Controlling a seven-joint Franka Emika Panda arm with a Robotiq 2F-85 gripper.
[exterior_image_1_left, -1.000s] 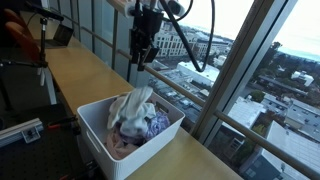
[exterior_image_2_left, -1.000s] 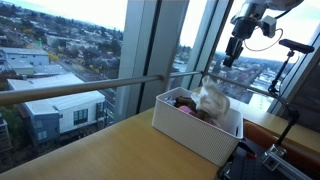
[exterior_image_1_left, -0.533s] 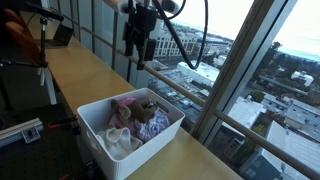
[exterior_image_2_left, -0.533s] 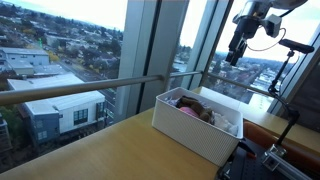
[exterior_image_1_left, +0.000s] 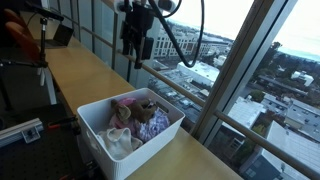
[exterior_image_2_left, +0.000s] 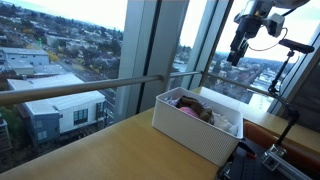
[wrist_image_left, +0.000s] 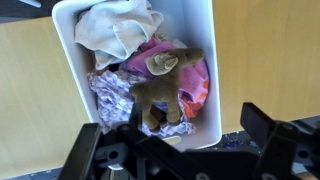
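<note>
Claw (exterior_image_1_left: 137, 60): we see it released, empty, hanging above the white bin (wrist_image_left: 68, 70).
Plush moose (wrist_image_left: 165, 85): lies in the bin on pink cloths (wrist_image_left: 195, 90), beside a white cloth (wrist_image_left: 118, 30).
Bin: stands on the tabletop (wrist_image_left: 30, 100).

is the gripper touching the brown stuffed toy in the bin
Apart. In an exterior view the gripper hangs high above the brown stuffed toy, open air between them.
</note>
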